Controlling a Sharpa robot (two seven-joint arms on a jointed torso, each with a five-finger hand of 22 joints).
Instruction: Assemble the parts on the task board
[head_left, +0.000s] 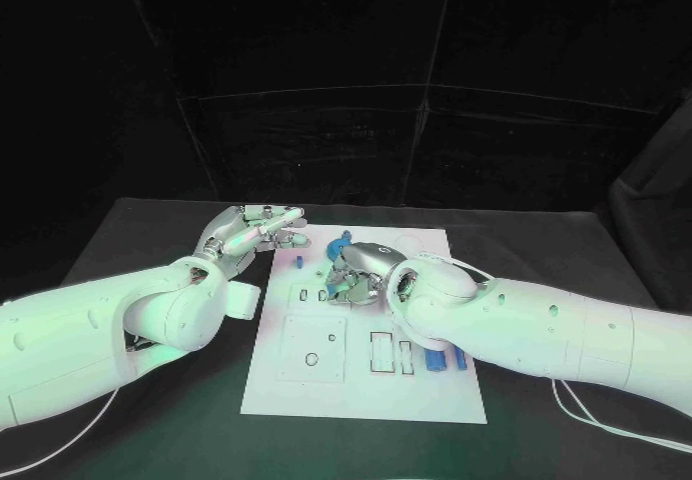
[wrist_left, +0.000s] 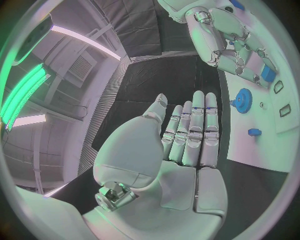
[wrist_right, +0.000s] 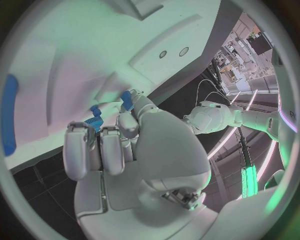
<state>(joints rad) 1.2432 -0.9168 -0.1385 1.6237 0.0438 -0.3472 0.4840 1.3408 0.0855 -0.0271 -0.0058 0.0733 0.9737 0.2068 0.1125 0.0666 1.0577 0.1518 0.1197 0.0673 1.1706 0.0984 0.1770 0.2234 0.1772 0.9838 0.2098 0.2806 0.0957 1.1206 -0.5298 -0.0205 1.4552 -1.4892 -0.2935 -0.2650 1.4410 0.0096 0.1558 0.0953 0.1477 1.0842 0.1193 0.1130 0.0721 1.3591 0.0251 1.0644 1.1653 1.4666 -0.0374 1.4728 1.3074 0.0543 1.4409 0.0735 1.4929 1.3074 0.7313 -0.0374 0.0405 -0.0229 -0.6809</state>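
blue part (wrist_right: 95, 116) half hidden behind right hand's fingers (wrist_right: 106, 147), grip unclear

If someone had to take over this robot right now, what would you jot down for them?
Left hand: flat and open, holding nothing, beside the task board at its far left corner.
Right hand: over the board's far half, fingers curled round a blue part; whether it truly grips it is unclear.
A blue gear and a small blue peg stand on the board near the left hand. Long blue pieces lie by the slots at the board's near right.
Left to do: several slots look unfilled; assembly seems unfinished.
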